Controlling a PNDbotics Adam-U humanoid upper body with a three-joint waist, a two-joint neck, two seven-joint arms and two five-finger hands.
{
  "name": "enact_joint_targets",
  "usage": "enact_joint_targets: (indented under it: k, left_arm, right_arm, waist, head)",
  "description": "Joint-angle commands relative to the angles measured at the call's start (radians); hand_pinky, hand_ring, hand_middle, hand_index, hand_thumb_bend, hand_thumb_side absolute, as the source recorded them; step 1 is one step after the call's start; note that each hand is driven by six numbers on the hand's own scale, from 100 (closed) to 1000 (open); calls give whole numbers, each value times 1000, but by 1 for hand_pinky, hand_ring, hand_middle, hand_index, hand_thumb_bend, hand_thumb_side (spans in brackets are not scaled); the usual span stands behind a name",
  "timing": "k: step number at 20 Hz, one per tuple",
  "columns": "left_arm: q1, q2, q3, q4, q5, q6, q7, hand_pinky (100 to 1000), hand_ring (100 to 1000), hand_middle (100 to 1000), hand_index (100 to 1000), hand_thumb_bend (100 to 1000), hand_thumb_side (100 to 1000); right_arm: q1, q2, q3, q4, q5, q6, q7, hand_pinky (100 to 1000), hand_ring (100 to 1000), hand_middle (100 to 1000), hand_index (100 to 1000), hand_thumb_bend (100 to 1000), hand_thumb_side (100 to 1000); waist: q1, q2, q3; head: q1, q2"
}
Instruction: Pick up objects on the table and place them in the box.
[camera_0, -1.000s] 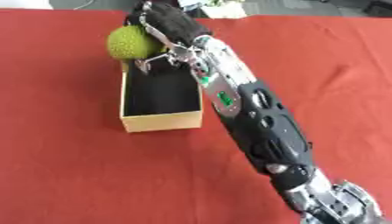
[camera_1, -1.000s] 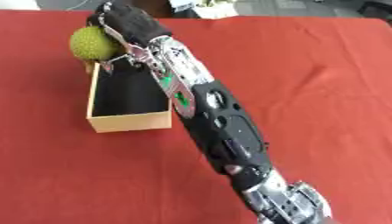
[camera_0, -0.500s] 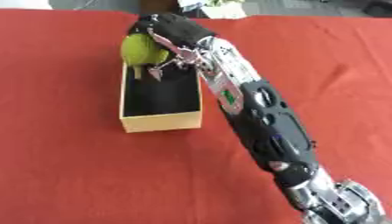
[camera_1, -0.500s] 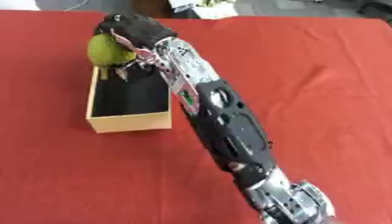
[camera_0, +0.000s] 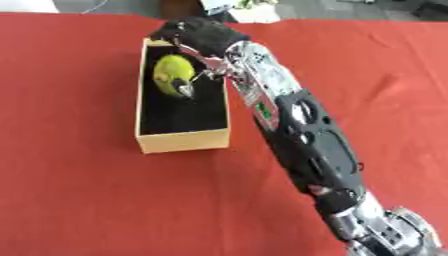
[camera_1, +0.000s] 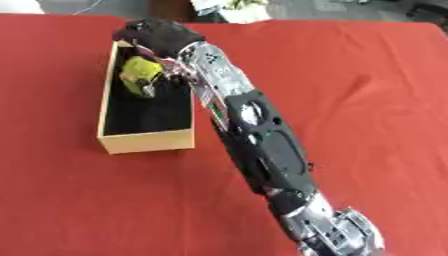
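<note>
A yellow-green round fruit (camera_0: 169, 73) sits low inside the far half of the tan box (camera_0: 182, 141), over its black lining. My right hand (camera_0: 199, 36) reaches in over the box's far end, with its arm running down to the lower right corner. Its fingers (camera_0: 186, 89) are open above the fruit, with the thumb tip at its right side. I cannot tell whether the fruit touches the box floor. The left hand shows in neither view.
A red cloth (camera_0: 79, 200) covers the table. My right forearm (camera_0: 302, 135) lies along the box's right side. At the far edge, past the cloth, are a white thing (camera_0: 26, 5) and pale clutter (camera_0: 236, 7).
The hand has carried the fruit from beyond the box's far left corner, over the end wall and down into the box.
</note>
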Motion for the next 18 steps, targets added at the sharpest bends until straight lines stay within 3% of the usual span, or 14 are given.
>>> enact_joint_targets:
  k: [1, 7, 12, 13, 14, 18]
  left_arm:
    - [0, 16, 3, -15, 0, 3, -2, 553, 622, 705, 652, 143, 698]
    - [0, 16, 4, -15, 0, 4, -3, 554, 622, 706, 652, 142, 697]
    - [2, 14, 4, -15, 0, 6, -3, 555, 623, 706, 652, 142, 696]
    - [2, 15, 4, -15, 0, 5, -2, 555, 623, 706, 652, 142, 696]
    - [2, 15, 5, -15, 0, 4, -1, 555, 623, 707, 652, 142, 695]
    - [3, 17, 7, -15, -1, 0, 3, 556, 624, 707, 652, 142, 694]
  right_arm:
    - [-24, -15, -12, -26, 9, -8, 24, 965, 942, 874, 980, 302, 100]
    - [-20, -16, -15, -35, -5, -3, 27, 958, 937, 865, 979, 289, 100]
    - [-16, -23, -26, -78, -17, 20, -16, 921, 919, 841, 966, 196, 100]
    - [-14, -27, -30, -97, -23, 29, -33, 913, 915, 835, 962, 175, 100]
    - [-13, -33, -36, -121, -34, 41, -54, 885, 892, 806, 942, 100, 100]
    - [3, -70, -66, -254, -150, 134, -183, 759, 815, 719, 870, 100, 100]
  waist:
    - [9, -17, 0]
    - [9, -17, -1]
    - [9, -19, -2]
    - [9, -20, -2]
    - [10, -20, -2]
    - [9, -21, -5]
  head:
    - [-4, -11]
    - [-4, -11]
    - [-4, -11]
    - [-4, -11]
    - [-4, -10]
    - [-3, -10]
